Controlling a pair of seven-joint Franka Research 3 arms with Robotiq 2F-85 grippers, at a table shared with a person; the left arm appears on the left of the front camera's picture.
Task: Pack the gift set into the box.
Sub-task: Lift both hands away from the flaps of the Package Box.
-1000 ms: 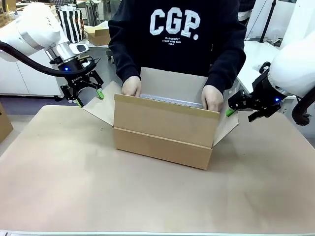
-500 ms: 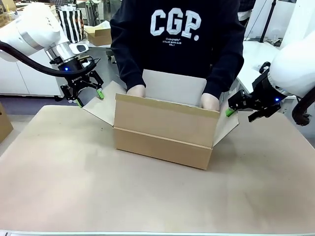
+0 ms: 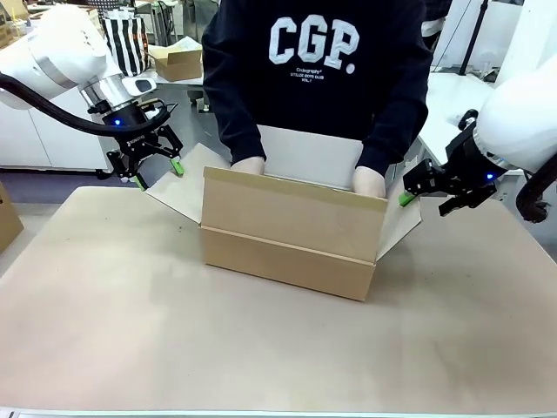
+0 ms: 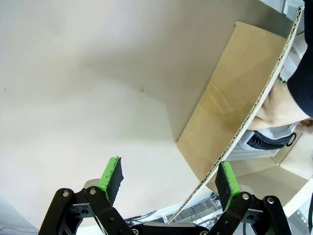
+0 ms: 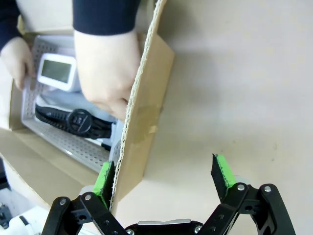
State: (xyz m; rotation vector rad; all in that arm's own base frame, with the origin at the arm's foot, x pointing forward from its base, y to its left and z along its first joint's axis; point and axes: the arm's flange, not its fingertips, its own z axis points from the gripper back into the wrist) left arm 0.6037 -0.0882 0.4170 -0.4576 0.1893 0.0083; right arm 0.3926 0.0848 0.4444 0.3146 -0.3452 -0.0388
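Tabletop (image 3: pixel 130 331): jaws wide, straddling box (image 3: pixel 287 235) flaps

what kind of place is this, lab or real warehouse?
Probably a robotics lab bench staged for packing: the black, green-padded left gripper and right gripper flank a large brown cardboard box on a tan-covered table. A small brown carton and a black-and-white striped bag sit behind.
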